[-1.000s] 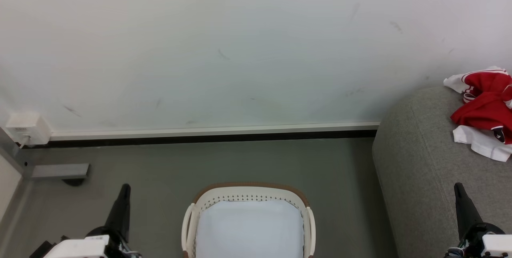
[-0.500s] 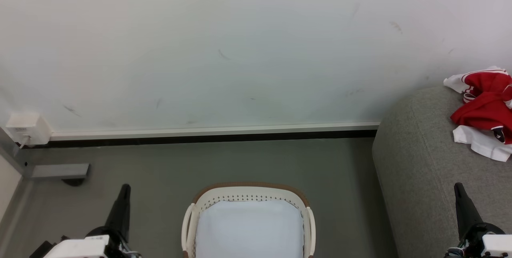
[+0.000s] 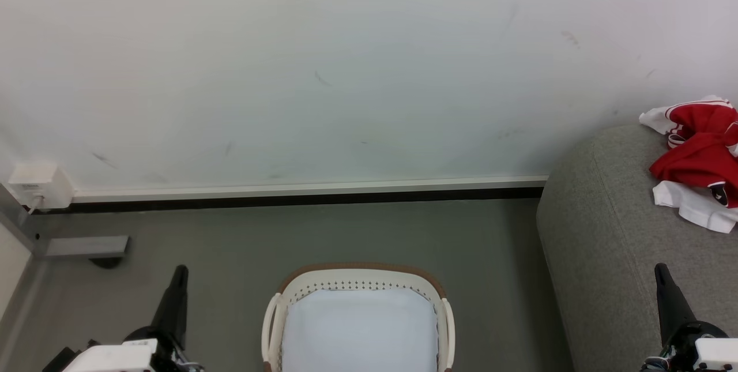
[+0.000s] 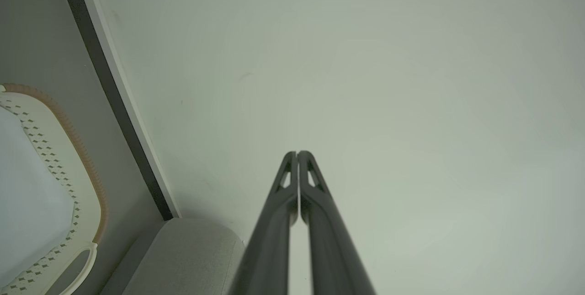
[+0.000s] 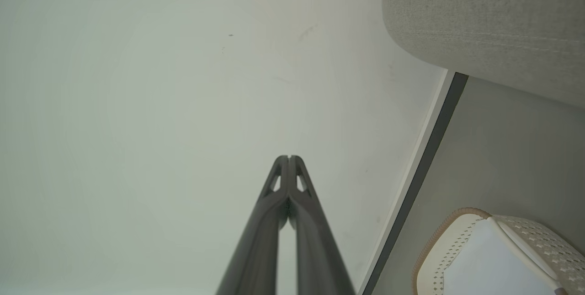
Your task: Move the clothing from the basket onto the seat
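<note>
Grey floor (image 3: pixel 230 245) bears the basket (image 3: pixel 357 271); we record clothing (image 3: pixel 697 158) on the seat (image 3: pixel 605 233), far right; left gripper (image 4: pixel 297 153) and right gripper (image 5: pixel 289 157) clenched.

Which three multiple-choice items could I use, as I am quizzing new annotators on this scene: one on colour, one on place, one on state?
1. The rim of the basket is: A brown, B blue, C black.
2. The clothing lies: A in the basket, B on the seat, C on a shelf.
3. The left gripper and right gripper are: A both shut, B both open, C gripping cloth.
Answers: 1 A, a brown band edges its top; 2 B, the red and white heap rests on the grey cushion; 3 A, each wrist view shows fingers pressed together, nothing between.
</note>
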